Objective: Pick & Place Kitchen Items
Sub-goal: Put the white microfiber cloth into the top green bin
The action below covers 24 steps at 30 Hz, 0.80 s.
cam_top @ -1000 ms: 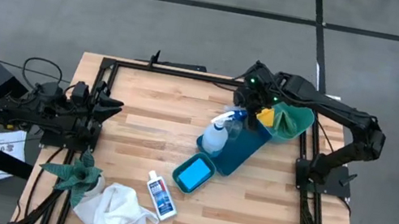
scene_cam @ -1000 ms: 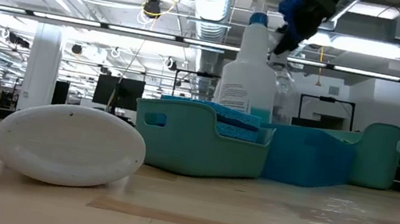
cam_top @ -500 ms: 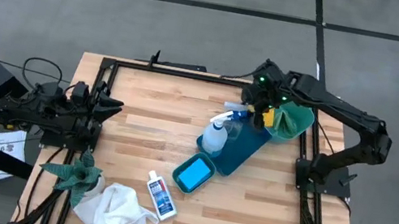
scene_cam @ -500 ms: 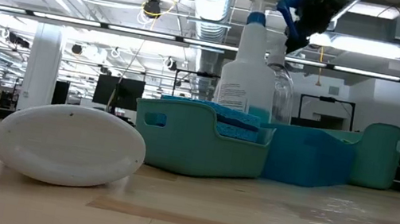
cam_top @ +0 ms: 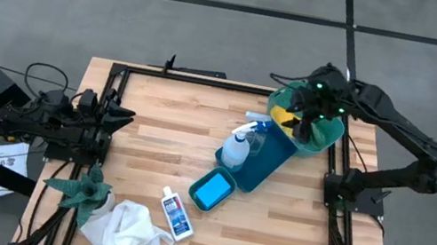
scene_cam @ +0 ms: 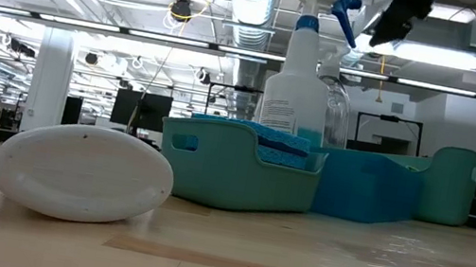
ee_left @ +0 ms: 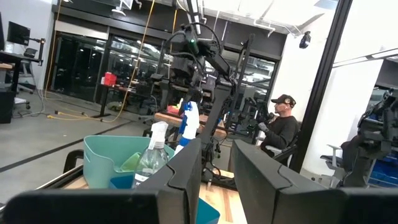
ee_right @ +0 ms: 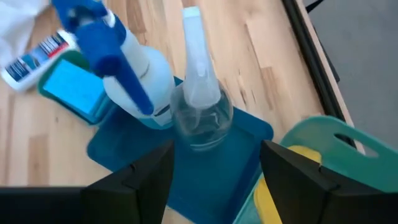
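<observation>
My right gripper (cam_top: pixel 301 115) (ee_right: pixel 216 152) is open and empty, high above the green bin (cam_top: pixel 317 136) that holds the yellow pad (cam_top: pixel 289 126). The white spray bottle (cam_top: pixel 235 148) and the clear plastic bottle (cam_top: pixel 257 138) stand upright in the blue tray (cam_top: pixel 269 169). A blue sponge (cam_top: pixel 209 191) lies in a small teal bin. The small blue-labelled bottle (cam_top: pixel 175 214) and the white cloth (cam_top: pixel 123 230) lie on the table near its front. My left gripper (cam_top: pixel 122 115) (ee_left: pixel 217 155) waits at the table's left, its fingers a little apart.
A green spiky plant (cam_top: pixel 80 188) stands at the front left beside the cloth. A black frame (cam_top: pixel 124 70) runs along the table's edges. There is bare wood in the middle of the table. A person sits in the room beyond the table (ee_left: pixel 280 127).
My right gripper has gone up and toward the table's right edge, from beside the spray bottle's trigger and the clear bottle to above the green bin. Both bottles stand where they were.
</observation>
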### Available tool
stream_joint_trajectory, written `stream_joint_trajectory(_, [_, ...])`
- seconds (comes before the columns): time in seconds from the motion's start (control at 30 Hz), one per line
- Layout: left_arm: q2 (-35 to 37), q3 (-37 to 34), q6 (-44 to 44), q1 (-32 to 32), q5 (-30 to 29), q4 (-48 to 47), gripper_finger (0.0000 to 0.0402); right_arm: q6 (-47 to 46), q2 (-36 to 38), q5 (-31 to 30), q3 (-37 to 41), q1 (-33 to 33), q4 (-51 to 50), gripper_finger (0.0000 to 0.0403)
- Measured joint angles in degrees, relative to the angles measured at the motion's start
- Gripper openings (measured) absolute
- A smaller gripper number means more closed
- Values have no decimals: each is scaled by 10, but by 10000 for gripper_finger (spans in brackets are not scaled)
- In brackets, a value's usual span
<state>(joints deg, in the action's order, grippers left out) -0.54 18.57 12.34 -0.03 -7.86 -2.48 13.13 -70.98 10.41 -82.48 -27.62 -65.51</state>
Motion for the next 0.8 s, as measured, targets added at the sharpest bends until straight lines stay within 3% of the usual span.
stream_joint_trajectory(0.3, [0,0,0,0,2,0,87,-144,109,-4,0,8,-22,228])
stream_joint_trajectory(0.6, [0,0,0,0,1,0,87,-281,222,-123,0,40,-18,228])
stream_joint_trajectory(0.8, [0,0,0,0,-1,0,87,-343,266,-156,3,59,-22,228])
